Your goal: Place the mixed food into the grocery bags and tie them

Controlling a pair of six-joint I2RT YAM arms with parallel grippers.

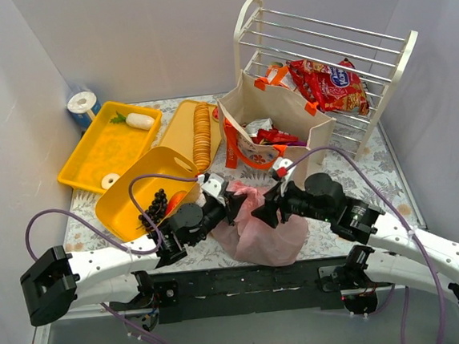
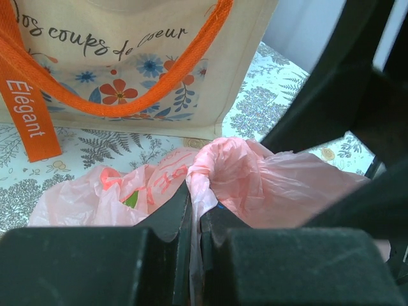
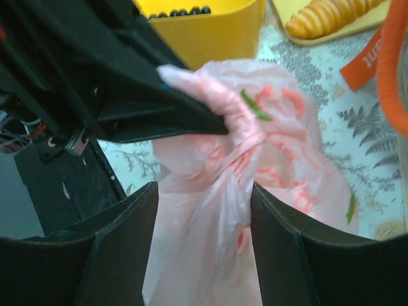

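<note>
Table (image 1: 378, 167): pale top printed with grey fern leaves and small flowers.
- Beige tote (image 1: 288, 109) stands upright, mid-table toward the back.
- Pink plastic bag (image 1: 261, 235) slumped just in front of the tote, at the near edge.
- Left of the tote: narrow yellow tray (image 1: 176, 132) close beside it; wider yellow tray (image 1: 103, 155) beyond; deeper yellow bin (image 1: 124, 204) in front of both.
- Blue-and-white roll (image 1: 84, 106) far left of the tote, in the back corner.
- White wire rack (image 1: 327, 47) just behind and right of the tote.
</note>
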